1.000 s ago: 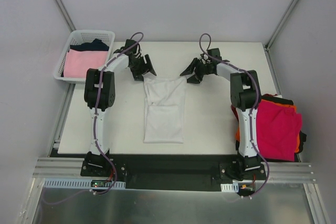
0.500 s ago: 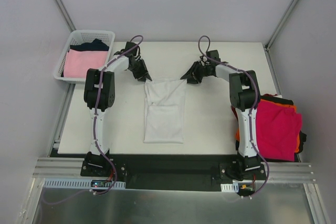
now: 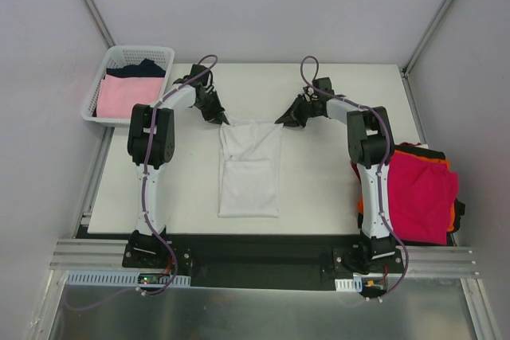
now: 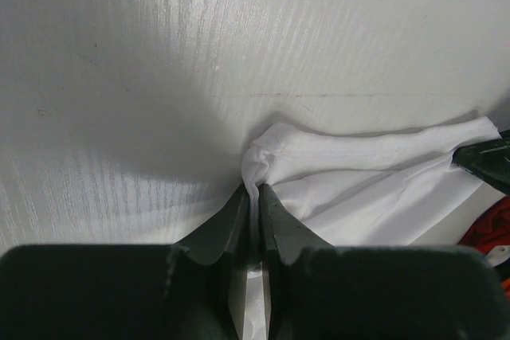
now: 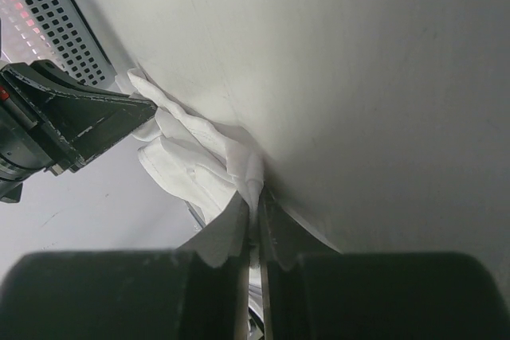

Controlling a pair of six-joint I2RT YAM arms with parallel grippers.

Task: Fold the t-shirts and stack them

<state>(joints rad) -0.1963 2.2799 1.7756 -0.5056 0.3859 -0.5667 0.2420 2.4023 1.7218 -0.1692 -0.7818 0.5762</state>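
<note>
my left tool [image 4: 255,194] is pinched tight on the far left corner of the white t-shirt [image 3: 249,169], and my right tool [image 5: 255,199] is clamped on its far right corner. the shirt lies as a narrow strip mid-bench [image 3: 335,189], with a magenta-red t-shirt [image 3: 422,197] topping the pile at the bench's right edge.

The white t-shirt [image 3: 249,169] in the middle of the frame is soft matt cloth, creased, with a stitched hem. The table [image 3: 319,181] is white and matt, finely ribbed up close. At upper left, the basket [image 3: 119,55] is white plastic lattice, and the pink shirt [image 3: 123,95] is matt cloth. The left gripper [image 4: 256,212] is dull black plastic. The metal sheet [image 3: 255,312] along the bottom looks brushed.
</note>
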